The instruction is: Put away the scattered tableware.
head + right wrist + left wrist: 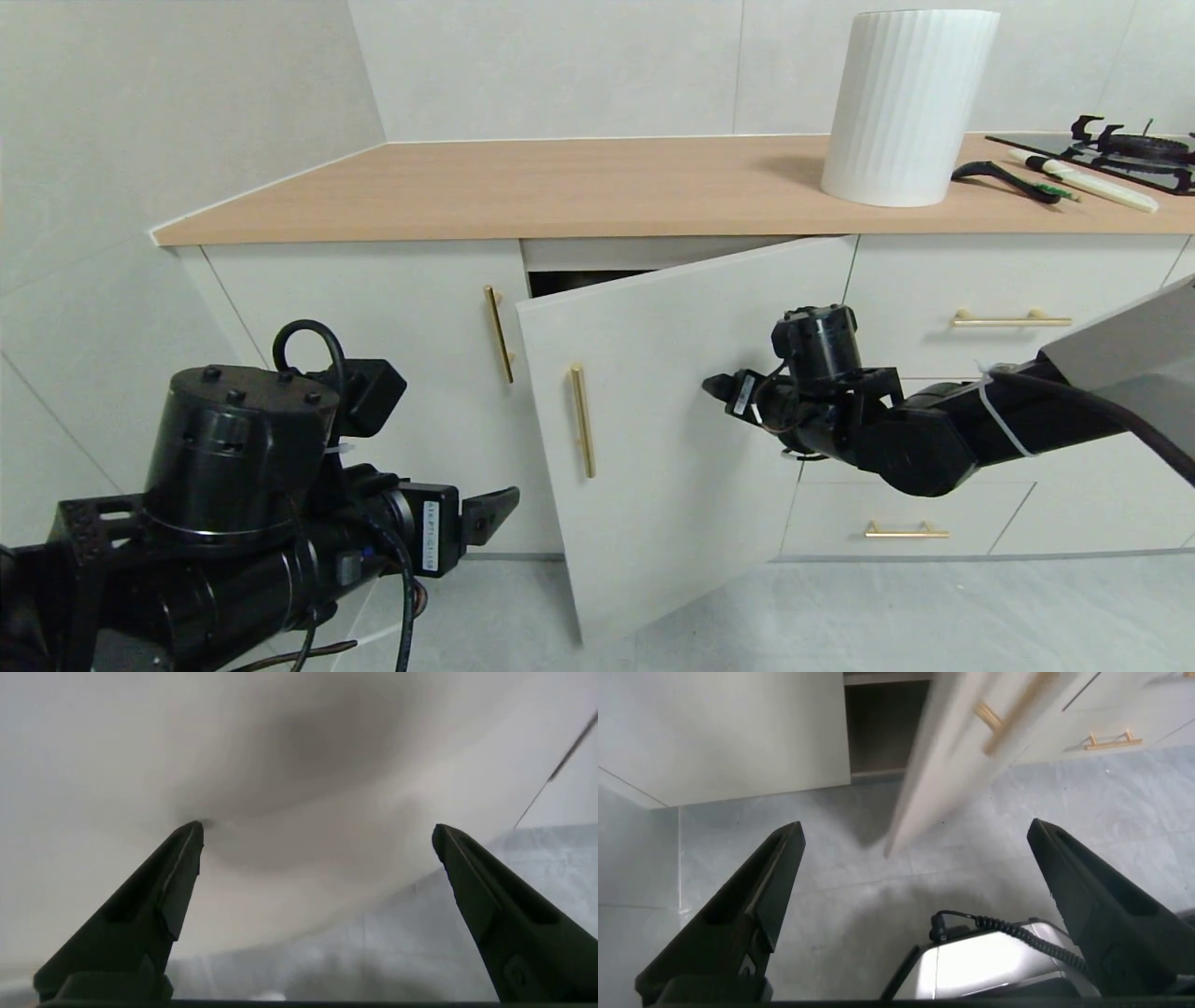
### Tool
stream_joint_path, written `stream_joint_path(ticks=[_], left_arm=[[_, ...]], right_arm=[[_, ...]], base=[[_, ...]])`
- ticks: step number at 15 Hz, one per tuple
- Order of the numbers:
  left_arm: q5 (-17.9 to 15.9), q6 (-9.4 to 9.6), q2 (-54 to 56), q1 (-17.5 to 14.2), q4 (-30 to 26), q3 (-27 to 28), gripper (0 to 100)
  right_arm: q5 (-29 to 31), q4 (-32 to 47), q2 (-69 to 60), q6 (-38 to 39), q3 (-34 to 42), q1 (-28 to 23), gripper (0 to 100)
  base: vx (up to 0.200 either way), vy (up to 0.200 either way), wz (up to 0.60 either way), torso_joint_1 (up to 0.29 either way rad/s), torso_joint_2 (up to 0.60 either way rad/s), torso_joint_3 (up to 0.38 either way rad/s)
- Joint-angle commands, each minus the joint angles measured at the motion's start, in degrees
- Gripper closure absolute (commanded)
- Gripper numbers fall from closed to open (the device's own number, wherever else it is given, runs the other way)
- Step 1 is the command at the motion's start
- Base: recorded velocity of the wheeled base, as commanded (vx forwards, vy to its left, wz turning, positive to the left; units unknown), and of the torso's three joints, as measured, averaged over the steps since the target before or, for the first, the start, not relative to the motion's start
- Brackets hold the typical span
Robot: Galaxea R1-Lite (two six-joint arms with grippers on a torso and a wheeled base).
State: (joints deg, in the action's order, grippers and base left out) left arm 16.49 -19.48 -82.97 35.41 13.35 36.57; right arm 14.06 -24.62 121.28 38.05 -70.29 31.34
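Two utensils lie on the counter [560, 187], above the door [672, 439] and well off to its right. The black utensil [1013, 179] and white utensil [1088, 183] are side by side, with a white ribbed canister [906, 103] standing between them and the door. The stove [1134, 149] is further right again.

The door is swung partly open, with a dark gap at its top left corner. The gold handle [583, 420] runs vertically near the door's free edge.

The right gripper [318, 831] points straight at the door's outer face, right of the handle. Its fingers are spread wide with nothing between them. It is very close to the panel, but I can't tell if it touches.

The left gripper [915, 831] is low, left of the door's free edge and below the handle. Its fingers are also wide apart and empty, aimed toward the door's bottom corner.

Drawers [1011, 319] to the right of the door are closed.
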Motion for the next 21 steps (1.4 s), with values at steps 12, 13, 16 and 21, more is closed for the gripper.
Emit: stream_joint_path(ticks=[12, 13, 16, 21], left_arm=[[0.03, -0.12, -0.09, 0.01, 0.01, -0.01, 0], [0.03, -0.12, -0.09, 0.01, 0.01, -0.01, 0], [0.03, -0.12, -0.09, 0.01, 0.01, -0.01, 0], [0.03, -0.12, 0.0, 0.01, 0.01, -0.01, 0]], right_arm=[[12.4, -0.07, 10.64, 3.35, -13.03, -2.16, 0], [13.54, -0.07, 11.34, 3.44, -13.91, -2.51, 0], [15.83, -0.07, 12.92, 3.44, -15.93, -2.87, 0], [17.76, -0.07, 14.51, 3.35, -17.95, -3.66, 0]], base=[[0.0, 0.0, 0.0, 0.0, 0.0, 0.0], [0.0, 0.0, 0.0, 0.0, 0.0, 0.0], [0.0, 0.0, 0.0, 0.0, 0.0, 0.0], [0.0, 0.0, 0.0, 0.0, 0.0, 0.0]])
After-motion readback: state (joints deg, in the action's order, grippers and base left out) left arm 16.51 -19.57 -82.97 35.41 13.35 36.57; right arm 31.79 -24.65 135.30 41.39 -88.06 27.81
